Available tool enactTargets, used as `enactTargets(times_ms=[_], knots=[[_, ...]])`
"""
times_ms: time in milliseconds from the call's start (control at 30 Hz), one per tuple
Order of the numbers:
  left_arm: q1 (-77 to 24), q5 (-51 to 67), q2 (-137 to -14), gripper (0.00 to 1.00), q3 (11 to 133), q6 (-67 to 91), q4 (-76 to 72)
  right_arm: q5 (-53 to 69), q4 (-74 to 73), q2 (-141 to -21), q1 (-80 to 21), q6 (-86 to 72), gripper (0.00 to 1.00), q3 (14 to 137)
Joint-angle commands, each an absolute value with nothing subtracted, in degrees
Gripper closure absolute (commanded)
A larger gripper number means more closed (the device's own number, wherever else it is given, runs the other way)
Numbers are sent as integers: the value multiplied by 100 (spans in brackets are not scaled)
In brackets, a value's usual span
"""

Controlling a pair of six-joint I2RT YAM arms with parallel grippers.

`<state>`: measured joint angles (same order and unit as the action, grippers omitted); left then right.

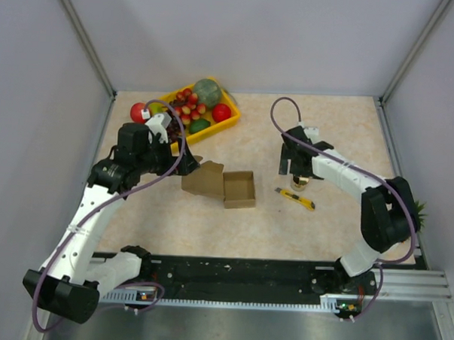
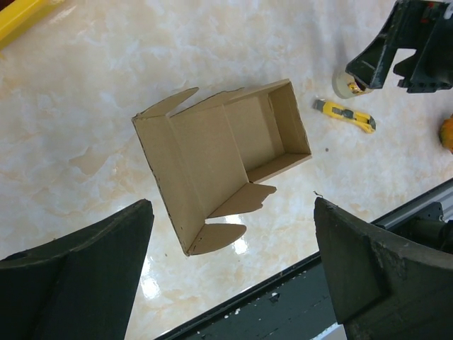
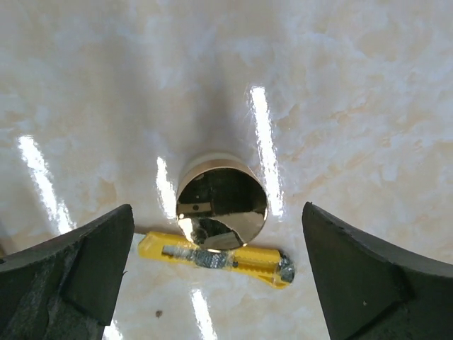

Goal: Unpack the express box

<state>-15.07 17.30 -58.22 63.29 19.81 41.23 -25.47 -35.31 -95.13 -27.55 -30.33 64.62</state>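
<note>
Closest to me are the two arm bases (image 1: 132,265) at 6 o'clock on the table (image 1: 284,233). Going out from there, I come to the express box (image 1: 239,188), lying flat near the middle of the table. It is open, with its lid flap (image 1: 202,178) laid back toward 9 o'clock, and I can see bare brown cardboard inside.

My left gripper (image 1: 188,165) sits at the 9 o'clock end of that flap. From the top view I cannot tell if it touches. On the left wrist view its claw is spread wide. The box shows lower down between the two black fingers (image 2: 85,276), and it is not pinched.

At 3 o'clock from the box lies a yellow knife (image 1: 295,198). Just past it, at its 12 o'clock, stands a small jar (image 3: 221,202) with a shiny gold top. My right gripper (image 1: 295,169) hangs over the jar with its claw wide, holding nothing.

Farthest off, at 11 o'clock, is the yellow fruit tray (image 1: 233,121).
</note>
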Motion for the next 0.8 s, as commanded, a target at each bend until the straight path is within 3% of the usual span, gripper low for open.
enactTargets(times_ms=[0, 333, 767], knots=[[-1485, 1907, -5625, 1, 6513, 2083, 4017, -2575, -3963, -8677, -2698, -3085, 1, 6987], [-1485, 1768, -4940, 1, 6512, 2530, 4253, -2321, -4517, -6789, -2698, -2945, 1, 6979], [-1485, 1090, -3656, 1, 7855, 2707, 5791, -1529, -5123, -3816, -2698, -2470, 1, 6846]])
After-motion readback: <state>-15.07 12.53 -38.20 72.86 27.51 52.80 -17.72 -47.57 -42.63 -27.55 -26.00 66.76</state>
